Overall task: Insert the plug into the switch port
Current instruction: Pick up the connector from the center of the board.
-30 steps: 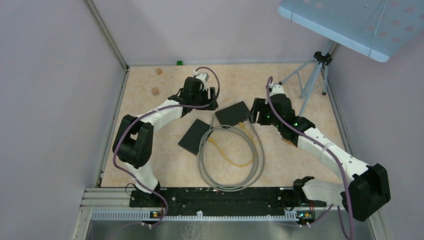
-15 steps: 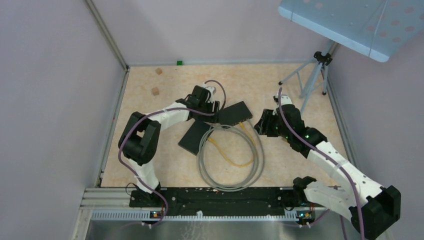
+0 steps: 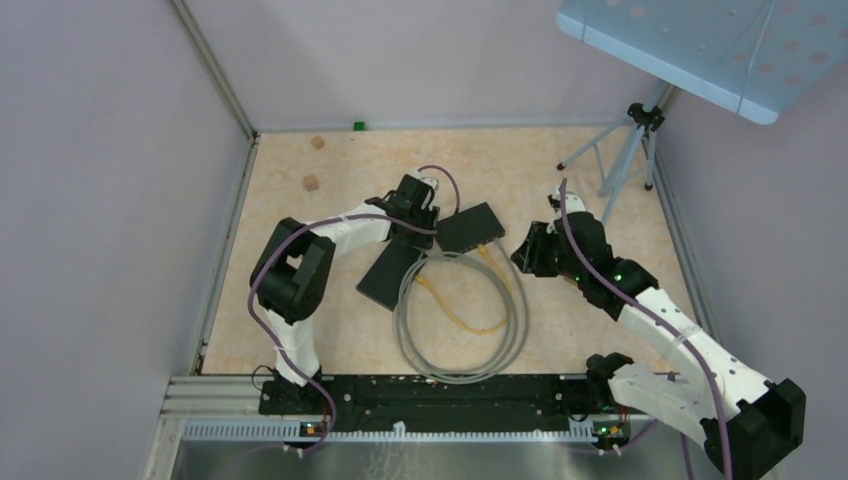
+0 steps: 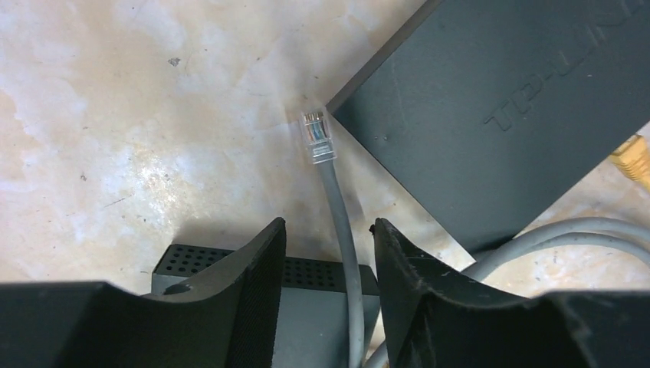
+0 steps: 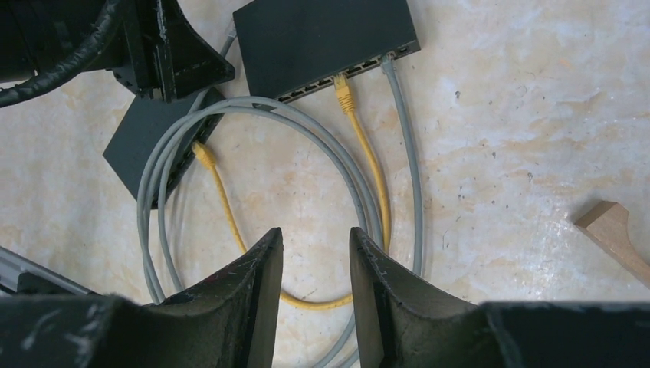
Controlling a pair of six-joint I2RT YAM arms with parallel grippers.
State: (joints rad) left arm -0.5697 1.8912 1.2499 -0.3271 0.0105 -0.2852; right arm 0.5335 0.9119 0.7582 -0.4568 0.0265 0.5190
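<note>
The clear plug (image 4: 316,138) lies on the floor at the end of a grey cable (image 4: 343,230), just off the left corner of the black switch (image 4: 506,115). My left gripper (image 4: 328,224) is open and straddles that cable a little behind the plug, with a gap on each side. In the top view the left gripper (image 3: 428,222) is at the left end of the switch (image 3: 470,227). My right gripper (image 5: 316,231) is open and empty, hovering just right of the cable coil, back from the switch (image 5: 322,42). A yellow plug (image 5: 343,84) and a grey plug (image 5: 387,65) sit in its ports.
A second black box (image 3: 388,273) lies under the cable left of the coil (image 3: 460,320). A wooden piece (image 5: 613,230) lies to the right. Two small wooden cubes (image 3: 311,183) and a green block (image 3: 358,125) are at the far left. A tripod (image 3: 630,150) stands far right.
My left gripper has moved back and down to the switch's left corner, over the loose cable, its jaws narrowing. My right gripper has pulled back from the switch and narrowed too.
</note>
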